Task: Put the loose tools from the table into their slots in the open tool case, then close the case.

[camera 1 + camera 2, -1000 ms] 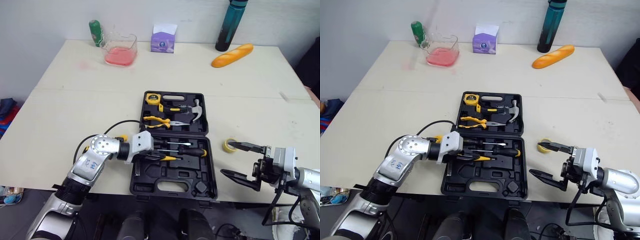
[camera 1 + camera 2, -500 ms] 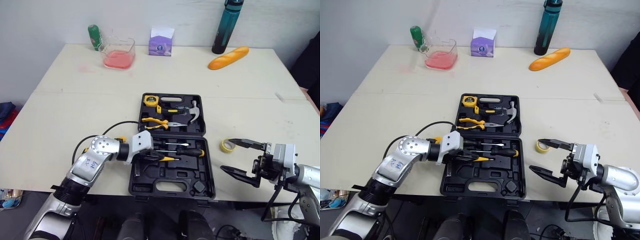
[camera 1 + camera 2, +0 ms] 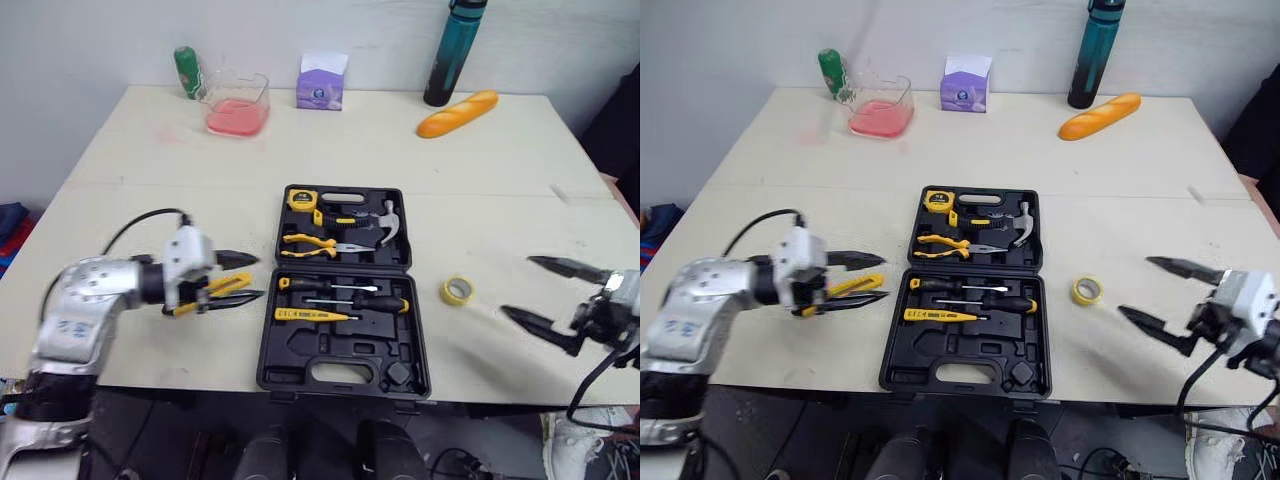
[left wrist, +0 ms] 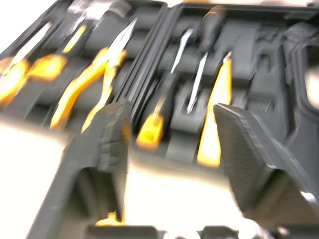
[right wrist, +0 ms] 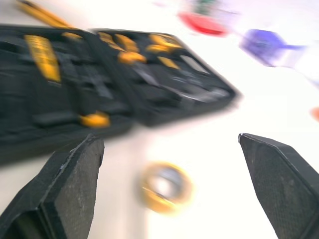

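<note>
Open tool case (image 3: 330,348) at frame centre, most slots filled, lower half partly empty. Yellow-handled tool (image 3: 215,288) loose on table (image 3: 150,180) at lower left, lying below spread fingers of left gripper (image 3: 258,277); not clamped, no contact. Yellow tape roll (image 3: 457,291) loose on table just right of case. Right gripper (image 3: 548,295) at lower right, fingers wide apart, apart from roll. Judged step: picking up yellow tool. Next move calls for closing fingers on handle, carrying to free slot; roll after, lid last.
</note>
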`<state>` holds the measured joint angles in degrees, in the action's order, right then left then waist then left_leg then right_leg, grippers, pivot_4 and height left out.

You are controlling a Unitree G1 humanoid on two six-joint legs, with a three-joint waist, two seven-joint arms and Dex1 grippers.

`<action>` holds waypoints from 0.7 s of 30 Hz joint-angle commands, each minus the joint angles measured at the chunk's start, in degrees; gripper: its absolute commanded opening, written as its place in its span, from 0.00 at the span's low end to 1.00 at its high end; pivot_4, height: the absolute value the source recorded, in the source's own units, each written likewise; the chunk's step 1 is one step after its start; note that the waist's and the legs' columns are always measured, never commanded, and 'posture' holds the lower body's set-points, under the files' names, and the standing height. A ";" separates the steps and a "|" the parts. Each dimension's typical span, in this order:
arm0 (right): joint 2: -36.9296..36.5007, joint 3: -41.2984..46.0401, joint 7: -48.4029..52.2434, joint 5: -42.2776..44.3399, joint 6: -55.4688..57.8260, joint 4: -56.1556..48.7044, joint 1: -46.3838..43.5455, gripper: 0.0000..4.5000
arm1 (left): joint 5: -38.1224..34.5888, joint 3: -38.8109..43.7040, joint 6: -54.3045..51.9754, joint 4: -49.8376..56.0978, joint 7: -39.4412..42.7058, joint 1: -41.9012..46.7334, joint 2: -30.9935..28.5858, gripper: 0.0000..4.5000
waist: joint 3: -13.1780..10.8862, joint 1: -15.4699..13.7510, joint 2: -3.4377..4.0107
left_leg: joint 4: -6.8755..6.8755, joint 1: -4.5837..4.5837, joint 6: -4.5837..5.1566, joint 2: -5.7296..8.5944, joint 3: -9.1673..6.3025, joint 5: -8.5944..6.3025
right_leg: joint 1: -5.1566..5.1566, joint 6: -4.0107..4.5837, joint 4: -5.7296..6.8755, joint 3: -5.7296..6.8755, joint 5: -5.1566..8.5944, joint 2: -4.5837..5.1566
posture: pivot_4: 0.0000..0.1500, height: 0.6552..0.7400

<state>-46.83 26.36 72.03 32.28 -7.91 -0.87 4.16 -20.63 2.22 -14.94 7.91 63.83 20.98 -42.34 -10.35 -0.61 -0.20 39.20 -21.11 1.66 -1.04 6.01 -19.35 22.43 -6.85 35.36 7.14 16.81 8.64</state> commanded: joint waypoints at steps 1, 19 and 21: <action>-4.38 9.69 -1.25 -1.83 -8.08 16.46 -4.83 1.00 | 0.11 16.24 5.10 -11.86 -0.27 -7.98 -8.19 0.99 | -0.02 0.48 0.01 | -0.01 0.00 0.01 -0.01 0.01 0.00 | 0.02 0.00 -0.01 0.00 0.00 0.00 | 1.00 1.00; -18.03 13.01 -16.21 -11.48 -27.57 68.53 -15.69 1.00 | 1.35 41.46 24.04 -45.92 -7.72 -24.27 -15.71 1.00 | -0.20 2.66 0.25 | -0.27 0.03 0.02 0.02 0.20 -0.26 | 0.17 0.05 -0.28 0.19 0.03 0.79 | 1.00 1.00; -18.16 12.30 -17.56 -12.41 -28.02 70.50 -15.71 1.00 | 0.96 41.17 24.36 -45.36 -7.17 -24.92 -15.32 1.00 | -0.20 2.73 0.26 | -0.27 0.05 0.01 0.03 0.20 -0.27 | 0.17 0.05 -0.27 0.18 0.03 0.81 | 1.00 1.00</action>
<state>-62.52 38.52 55.89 20.27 -34.48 68.43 -11.19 -18.10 41.83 8.40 -38.45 56.35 -3.23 -57.13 -10.55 2.12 0.06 38.93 -21.06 1.65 -1.02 6.21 -19.62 22.60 -6.80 35.11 7.32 16.84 9.45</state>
